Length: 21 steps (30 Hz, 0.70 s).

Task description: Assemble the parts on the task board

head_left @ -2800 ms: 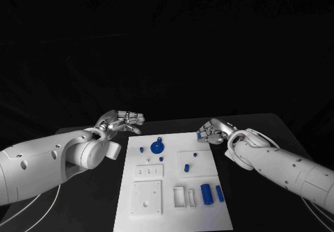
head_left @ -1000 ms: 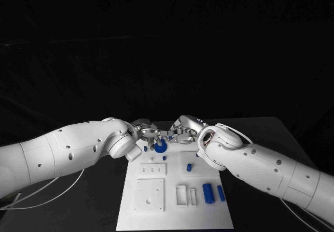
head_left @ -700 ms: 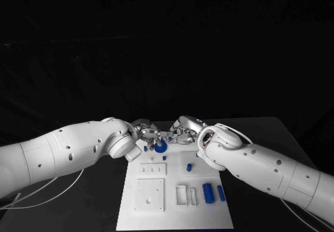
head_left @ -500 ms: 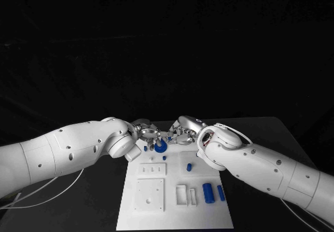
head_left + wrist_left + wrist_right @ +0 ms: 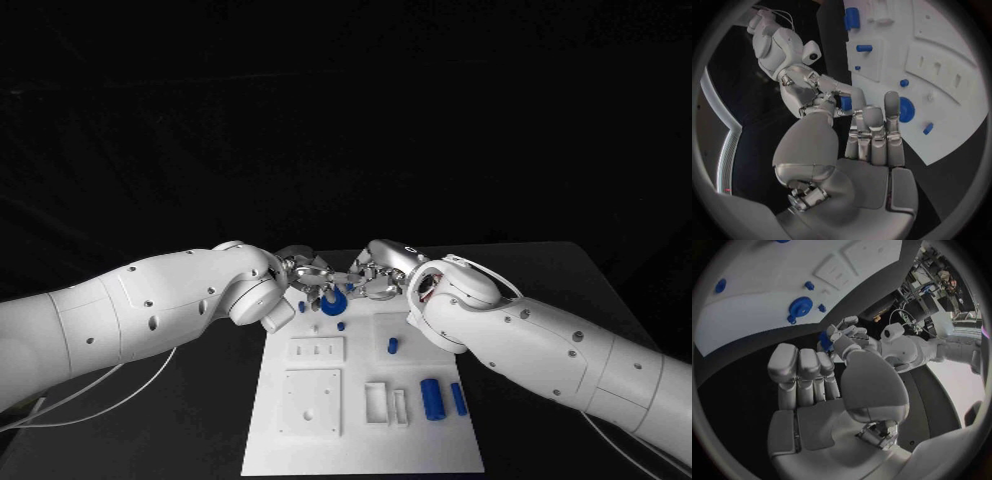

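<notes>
My left hand point(image 5: 306, 272) and right hand point(image 5: 378, 271) meet fingertip to fingertip above the far end of the white task board point(image 5: 433, 440). A small blue part point(image 5: 346, 285) is pinched between them, and fingers of both hands touch it point(image 5: 846, 103) point(image 5: 824, 340). In the left wrist view the right hand point(image 5: 807, 85) reaches in to the left hand's fingers point(image 5: 873, 122). The right wrist view has the left hand point(image 5: 848, 335) opposite the right hand's own fingers point(image 5: 804, 367). Just below the hands a blue gear point(image 5: 333, 298) lies on the board.
Small blue pegs point(image 5: 302, 307) point(image 5: 340, 326) point(image 5: 391, 346) sit on the board's far half. A thick blue cylinder point(image 5: 430, 392) and a thinner one point(image 5: 456, 398) lie nearer me, beside white slotted blocks point(image 5: 382, 405). Black table surrounds the board.
Since 2.8 s ago both hands have come in from the board's far corners and met over its far end. In the last second they have hardly moved.
</notes>
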### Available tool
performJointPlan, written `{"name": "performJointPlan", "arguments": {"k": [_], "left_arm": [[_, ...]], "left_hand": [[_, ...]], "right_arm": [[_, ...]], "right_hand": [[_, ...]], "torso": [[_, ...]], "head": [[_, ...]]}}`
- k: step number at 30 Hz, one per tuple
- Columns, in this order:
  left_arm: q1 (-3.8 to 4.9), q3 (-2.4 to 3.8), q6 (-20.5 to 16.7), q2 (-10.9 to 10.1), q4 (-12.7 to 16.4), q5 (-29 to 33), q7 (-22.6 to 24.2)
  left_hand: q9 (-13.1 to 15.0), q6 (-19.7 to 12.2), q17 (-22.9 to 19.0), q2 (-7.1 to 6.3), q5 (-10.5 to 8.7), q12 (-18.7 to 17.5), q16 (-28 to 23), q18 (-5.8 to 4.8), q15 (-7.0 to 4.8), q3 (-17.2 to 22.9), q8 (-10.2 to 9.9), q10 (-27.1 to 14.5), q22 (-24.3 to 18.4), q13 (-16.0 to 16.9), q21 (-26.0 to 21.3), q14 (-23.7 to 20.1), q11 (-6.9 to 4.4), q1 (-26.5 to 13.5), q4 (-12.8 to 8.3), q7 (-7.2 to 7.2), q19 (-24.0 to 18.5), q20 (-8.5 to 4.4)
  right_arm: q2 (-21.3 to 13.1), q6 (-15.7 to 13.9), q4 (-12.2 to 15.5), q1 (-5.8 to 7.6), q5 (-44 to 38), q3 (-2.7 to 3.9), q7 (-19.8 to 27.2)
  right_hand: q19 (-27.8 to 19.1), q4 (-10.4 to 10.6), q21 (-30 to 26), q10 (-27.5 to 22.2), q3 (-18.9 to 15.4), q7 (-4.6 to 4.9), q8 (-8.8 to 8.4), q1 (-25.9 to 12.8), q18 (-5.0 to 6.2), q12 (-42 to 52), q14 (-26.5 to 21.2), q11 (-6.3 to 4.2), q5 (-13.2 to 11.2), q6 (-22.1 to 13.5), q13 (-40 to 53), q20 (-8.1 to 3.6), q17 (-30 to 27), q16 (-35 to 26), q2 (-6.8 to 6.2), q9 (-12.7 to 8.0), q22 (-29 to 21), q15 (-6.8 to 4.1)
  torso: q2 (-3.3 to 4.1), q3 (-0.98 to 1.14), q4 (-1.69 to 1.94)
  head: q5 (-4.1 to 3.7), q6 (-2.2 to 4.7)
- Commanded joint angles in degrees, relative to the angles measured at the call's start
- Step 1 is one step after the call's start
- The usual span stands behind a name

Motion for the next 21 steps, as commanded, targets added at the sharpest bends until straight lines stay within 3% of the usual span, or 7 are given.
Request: {"name": "performJointPlan", "arguments": {"k": [1, 9, 13, 21], "left_arm": [[0.02, 0.04, -0.5, 0.2, 0.0, -0.8, -0.1], [0.02, 0.03, 0.0, 0.2, 0.2, -1.8, -0.7], [0.02, 0.00, 0.4, 0.2, 0.3, -2.1, -0.9], [0.02, -0.04, 0.2, 0.2, 0.2, -2.3, -0.9]], "left_hand": [[0.1, -0.3, -0.2, 1.14, -0.19, -0.1, 0.0, -0.06, 0.12, -0.2, -0.3, -0.2, 0.6, 0.0, -0.7, -0.3, 0.06, 0.0, -0.7, 0.04, 0.4, 0.16], [-0.2, -0.3, -0.4, 1.83, -0.60, -0.1, 0.1, -0.13, 0.12, -0.5, -0.4, -0.3, 1.2, -0.1, -1.2, -0.4, 0.05, 0.9, -2.3, 0.04, 0.5, 0.16], [-0.5, 0.0, -0.4, 2.48, -0.79, 0.0, 0.4, -0.21, 0.06, -0.9, -0.4, -0.3, 2.1, 0.1, -1.7, -0.5, -0.02, 1.5, -3.6, -0.06, 0.6, 0.09], [-0.6, -0.1, -0.5, 3.21, -0.70, 0.2, 0.5, -0.21, 0.05, -1.2, -0.4, -0.4, 2.7, 0.2, -2.0, -0.5, -0.03, 2.0, -4.2, -0.06, 0.7, 0.09]], "right_arm": [[0.2, 0.9, 0.1, 0.01, -0.7, -0.01, -0.2], [0.5, 0.6, 0.0, 0.00, -1.0, -0.04, -0.5], [0.5, 0.5, 0.0, 0.00, -1.0, -0.09, -0.6], [0.5, 0.6, 0.1, 0.00, -1.1, -0.27, -0.7]], "right_hand": [[0.4, 0.0, 0.1, -0.1, 0.3, -0.61, 0.22, 0.1, -0.69, -0.3, 0.2, -0.41, -0.1, 1.6, 0.1, 0.02, 0.1, -0.3, 0.33, 0.1, 7.1, -0.03], [0.5, 0.0, 0.1, -0.1, 0.3, -0.62, 0.23, 0.1, -0.64, -0.4, 0.2, -0.45, 0.0, 1.6, 0.0, 0.04, 0.1, -0.3, 0.25, 0.1, 7.0, -0.02], [0.5, 0.1, 0.1, -0.1, 0.3, -0.62, 0.22, 0.1, -0.63, -0.5, 0.2, -0.44, 0.0, 1.6, 0.0, 0.04, 0.1, -0.3, 0.26, 0.1, 7.0, -0.01], [0.5, 0.2, 0.1, -0.1, 0.5, -0.62, 0.24, 0.1, -0.62, -0.5, 0.2, -0.47, 0.0, 1.6, -0.1, 0.07, 0.2, -0.2, 0.21, 0.2, 7.1, 0.00]], "torso": [[0.02, -0.02, 0.02], [0.04, -0.04, 0.13], [-0.02, -0.07, 0.01], [-0.01, -0.01, 0.03]], "head": [[-0.11, -0.03], [-0.21, -0.13], [0.22, -0.13], [0.15, -0.10]]}}
